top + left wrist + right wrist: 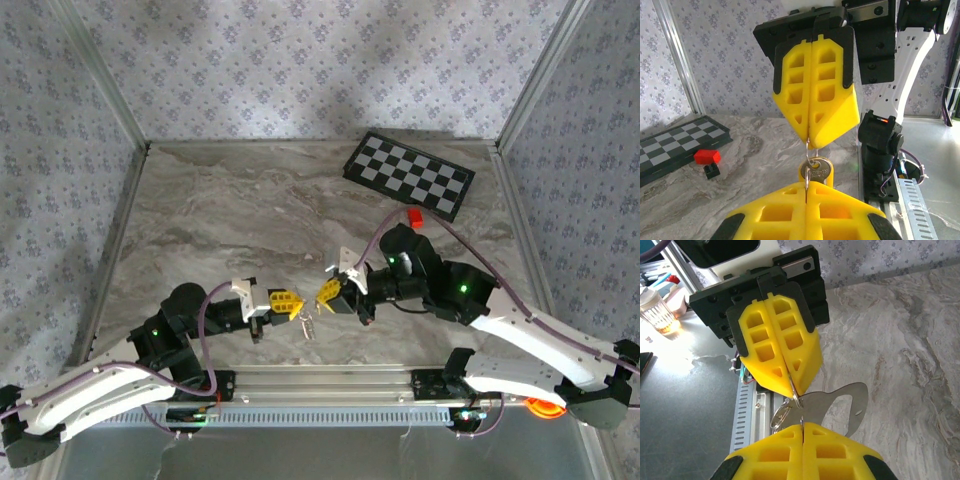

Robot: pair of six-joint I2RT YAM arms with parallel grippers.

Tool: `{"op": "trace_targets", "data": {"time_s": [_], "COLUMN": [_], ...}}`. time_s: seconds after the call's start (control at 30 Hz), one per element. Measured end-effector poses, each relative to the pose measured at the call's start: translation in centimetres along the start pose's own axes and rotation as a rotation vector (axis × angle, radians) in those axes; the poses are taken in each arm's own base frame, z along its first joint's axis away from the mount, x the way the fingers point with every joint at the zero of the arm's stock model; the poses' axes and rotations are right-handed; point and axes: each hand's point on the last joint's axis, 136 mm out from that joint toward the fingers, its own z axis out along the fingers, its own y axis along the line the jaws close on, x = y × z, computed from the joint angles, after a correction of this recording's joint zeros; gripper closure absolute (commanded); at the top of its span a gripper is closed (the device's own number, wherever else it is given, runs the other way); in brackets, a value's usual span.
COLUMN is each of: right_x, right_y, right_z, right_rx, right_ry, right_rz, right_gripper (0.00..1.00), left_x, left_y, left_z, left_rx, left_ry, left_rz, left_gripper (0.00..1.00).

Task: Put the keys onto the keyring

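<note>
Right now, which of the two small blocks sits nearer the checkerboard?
The red block: in the left wrist view it lies right by the checkerboard's edge, while the black block sits on its camera side, farther from the board.

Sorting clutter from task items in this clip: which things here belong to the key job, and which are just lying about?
Job in hand: keyring; keys; left gripper, shut on the keyring, and right gripper, shut on the keys' small ring.

Lying about: checkerboard; red block; black block.
</note>
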Motion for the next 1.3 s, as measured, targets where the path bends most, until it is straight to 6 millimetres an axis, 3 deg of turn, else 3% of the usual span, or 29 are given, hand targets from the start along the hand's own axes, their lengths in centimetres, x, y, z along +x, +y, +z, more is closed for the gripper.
{"op": "trace_targets", "data": {"time_s": [0.4, 1.3], "right_x": [0.43, 0.60], "right_y": [0.72, -0.09], "right_z": [0.67, 0.40], "right_rx": [0.011, 0.079], "right_ry": [0.013, 0.006], "right_rz": [-0.095, -0.137], "right_gripper": [1.00, 1.00], "left_x": [0.12, 0.14], "left_y": [0.03, 0.10], "left_z": [0.12, 0.32], "left_rx": [0.001, 0.001], "left_ry": [0.004, 0.004], "left_rz": [-0.001, -0.002], "left_gripper": [1.00, 1.00]}}
